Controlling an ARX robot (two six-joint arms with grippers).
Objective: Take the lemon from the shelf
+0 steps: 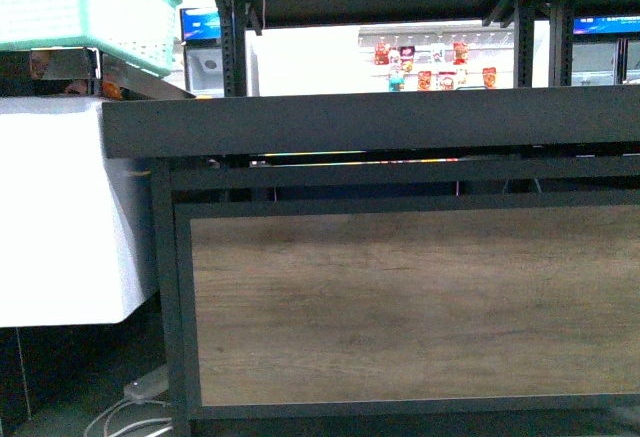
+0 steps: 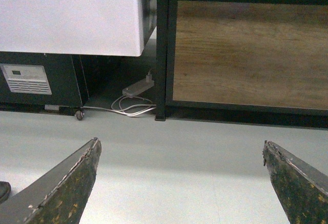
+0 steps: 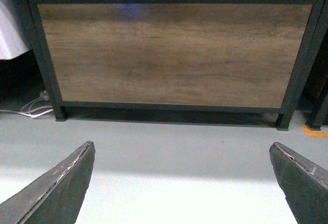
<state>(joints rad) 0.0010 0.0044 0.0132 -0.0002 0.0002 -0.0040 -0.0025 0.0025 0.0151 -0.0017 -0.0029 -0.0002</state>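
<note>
Shelf at 12 o'clock, wood-grain panel above grey floor, deck tops hidden. White cabinet at 9 o'clock, teal basket at 10. Left end effector and right end effector both spread wide, empty.

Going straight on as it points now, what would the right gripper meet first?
The right gripper would probably meet the shelf, at its wood panel, or the floor before it; tilt unclear.

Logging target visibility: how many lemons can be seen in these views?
0. None shows in any view. The front camera sees the shelf deck only edge-on and the wrist views show just its lower panel, so some may lie hidden on top.
</note>
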